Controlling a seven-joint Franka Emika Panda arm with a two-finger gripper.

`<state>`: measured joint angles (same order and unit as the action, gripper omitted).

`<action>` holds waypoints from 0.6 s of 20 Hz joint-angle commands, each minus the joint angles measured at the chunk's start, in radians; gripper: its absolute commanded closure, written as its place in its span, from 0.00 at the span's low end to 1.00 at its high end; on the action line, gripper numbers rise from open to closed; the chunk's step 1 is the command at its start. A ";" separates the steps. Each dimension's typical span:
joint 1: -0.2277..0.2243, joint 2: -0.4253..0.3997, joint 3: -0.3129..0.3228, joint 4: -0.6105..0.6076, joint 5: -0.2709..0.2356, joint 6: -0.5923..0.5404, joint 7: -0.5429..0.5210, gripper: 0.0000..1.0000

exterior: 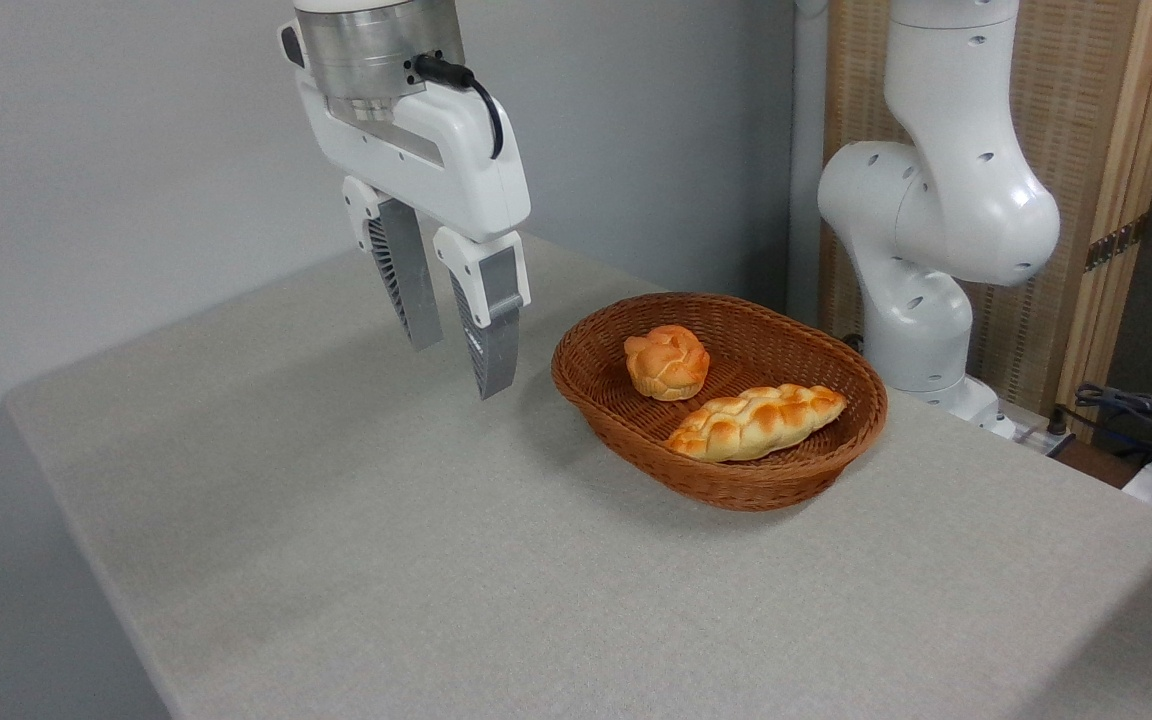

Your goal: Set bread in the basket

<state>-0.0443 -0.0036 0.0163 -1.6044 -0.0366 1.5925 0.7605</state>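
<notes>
The bread [756, 421], a long braided golden loaf, lies inside the reddish-brown wicker basket [616, 430] along its near right side. My gripper [458, 368] hangs above the table to the left of the basket, apart from it. Its two grey ribbed fingers [406, 275] point down with a gap between them and nothing held, so it is open.
A small round knotted orange bun [667, 362] sits in the basket's far left part. The arm's white base [921, 290] stands behind the basket at the table's far right. Cables [1136, 410] lie off the table at the right. The grey table [386, 540] stretches left and forward.
</notes>
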 commanded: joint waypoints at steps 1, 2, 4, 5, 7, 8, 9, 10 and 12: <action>0.014 0.001 -0.015 0.006 0.014 -0.002 -0.012 0.00; 0.014 0.002 -0.015 0.005 0.014 -0.002 -0.013 0.00; 0.015 0.005 -0.024 0.005 0.017 -0.005 -0.017 0.00; 0.017 0.005 -0.033 0.006 0.035 -0.006 -0.017 0.00; 0.018 0.005 -0.038 0.005 0.053 -0.008 -0.023 0.00; 0.018 0.005 -0.041 0.006 0.054 -0.008 -0.029 0.00; 0.020 0.005 -0.042 0.006 0.054 -0.008 -0.042 0.00; 0.020 0.005 -0.042 0.006 0.054 -0.008 -0.046 0.00; 0.020 0.005 -0.042 0.006 0.054 -0.008 -0.046 0.00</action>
<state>-0.0401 -0.0013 -0.0102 -1.6047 0.0045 1.5914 0.7366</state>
